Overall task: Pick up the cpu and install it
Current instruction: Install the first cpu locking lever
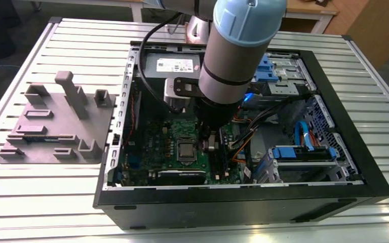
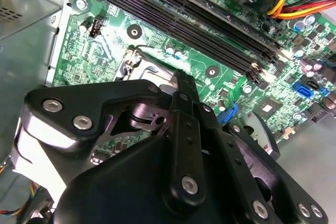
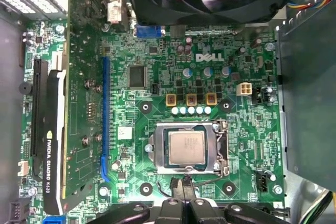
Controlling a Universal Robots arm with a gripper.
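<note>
Tool, closed up, partly hides the socket holding the cpu.

The table is made of long, pale metal strips with thin gaps between them. A grey tray with tall and short bumps sits flat on it, toward the exterior view's left. Just beside the tray, toward the exterior view's right, a big black computer box lies on the table with its open side facing up. It is hard to tell if the two touch.
</note>
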